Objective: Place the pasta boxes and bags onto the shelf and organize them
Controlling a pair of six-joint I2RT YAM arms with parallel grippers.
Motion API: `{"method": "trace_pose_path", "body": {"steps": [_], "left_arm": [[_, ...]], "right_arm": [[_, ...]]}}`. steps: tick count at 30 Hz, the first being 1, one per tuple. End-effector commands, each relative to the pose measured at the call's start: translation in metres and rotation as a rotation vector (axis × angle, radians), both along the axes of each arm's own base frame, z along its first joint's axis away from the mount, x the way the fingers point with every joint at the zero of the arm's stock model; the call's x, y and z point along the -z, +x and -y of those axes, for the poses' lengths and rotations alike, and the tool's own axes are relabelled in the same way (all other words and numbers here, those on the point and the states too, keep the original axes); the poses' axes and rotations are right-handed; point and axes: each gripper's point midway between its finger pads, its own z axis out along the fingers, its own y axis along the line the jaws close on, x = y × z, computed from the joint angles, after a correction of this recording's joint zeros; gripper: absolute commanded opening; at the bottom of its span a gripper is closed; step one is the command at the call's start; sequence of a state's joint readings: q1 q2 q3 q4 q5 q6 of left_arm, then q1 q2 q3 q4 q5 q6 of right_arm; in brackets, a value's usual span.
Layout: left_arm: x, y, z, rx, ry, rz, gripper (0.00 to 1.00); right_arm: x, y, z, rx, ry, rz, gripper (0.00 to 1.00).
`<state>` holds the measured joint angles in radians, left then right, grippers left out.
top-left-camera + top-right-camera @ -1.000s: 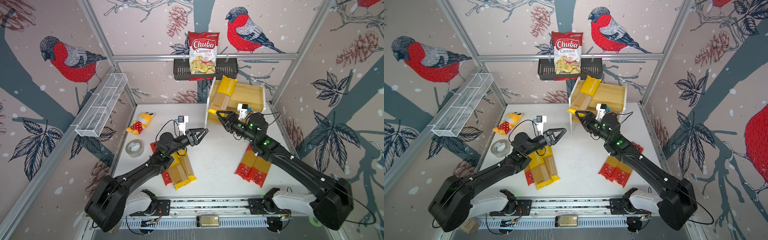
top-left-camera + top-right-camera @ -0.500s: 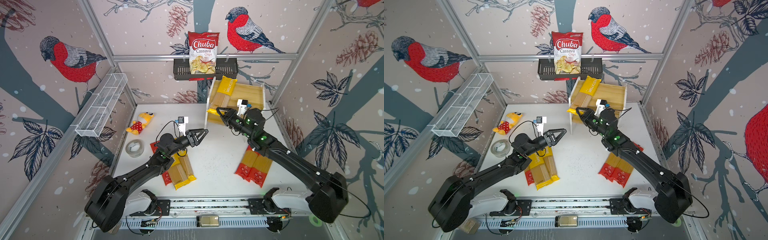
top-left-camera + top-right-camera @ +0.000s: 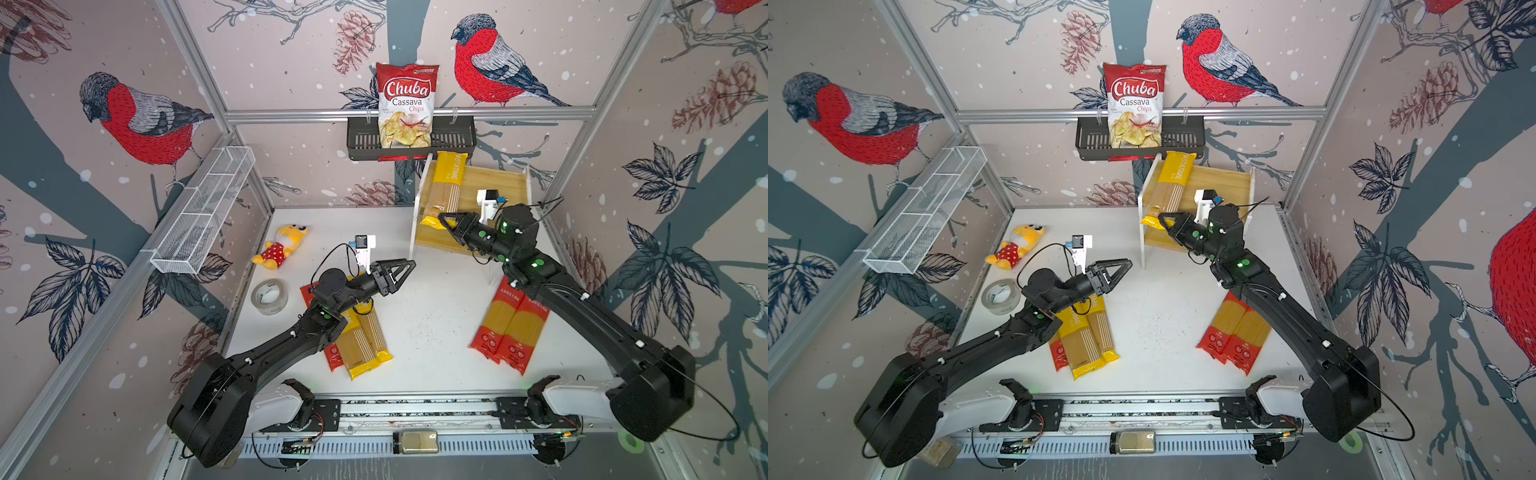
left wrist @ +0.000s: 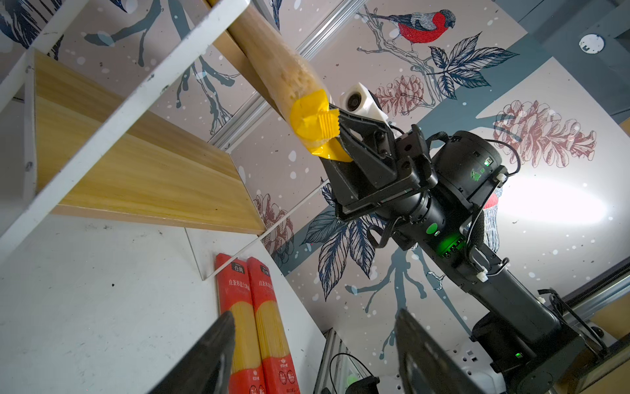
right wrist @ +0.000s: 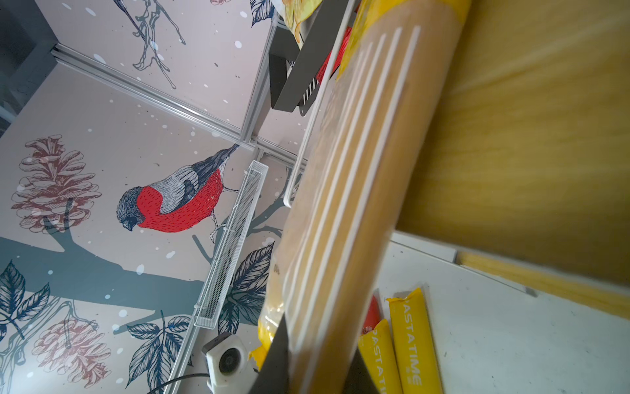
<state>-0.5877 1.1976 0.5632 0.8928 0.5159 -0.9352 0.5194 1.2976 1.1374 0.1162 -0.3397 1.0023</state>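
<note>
Closing in the last second, the right gripper (image 3: 444, 217) now clamps the lower yellow end of a PASTATIME packet (image 3: 446, 187) leaning on the shelf (image 3: 503, 183), likely to straighten it, while the left gripper (image 3: 407, 266) hovers empty, jaws apart, with five packets (image 3: 361, 345) on the table (image 3: 432, 324).

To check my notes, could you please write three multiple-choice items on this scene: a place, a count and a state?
1. Where is the chips bag? A beside the toy; B in the black basket; C in the wire basket.
2. How many yellow packets lie on the table? A none; B four; C two.
3. How is the right claw? A shut on the shelf packet's end; B wide open; C out of view.
Key: B, it stands in that basket; C, two lie side by side; A, the left wrist view shows it pinching the yellow end.
</note>
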Motion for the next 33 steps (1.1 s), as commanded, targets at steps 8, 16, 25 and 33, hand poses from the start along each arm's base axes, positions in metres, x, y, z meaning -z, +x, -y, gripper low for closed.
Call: {"method": "trace_pose_path", "body": {"steps": [8,16,25,33], "left_arm": [[-0.007,-0.001,-0.001,-0.008,-0.009,0.041,0.73],[-0.007,0.001,0.001,-0.003,-0.009,0.041,0.73],[-0.001,0.001,0.000,-0.004,-0.007,0.029,0.73],[0.009,0.002,0.001,-0.014,0.019,0.011,0.73]], "right_arm": [[-0.007,0.018,0.004,0.085,0.059,0.014,0.12],[0.006,0.020,0.001,0.072,0.047,-0.012,0.17],[0.006,0.005,0.011,0.080,0.052,-0.016,0.41],[0.002,0.000,0.017,0.113,0.077,-0.004,0.39]]}}
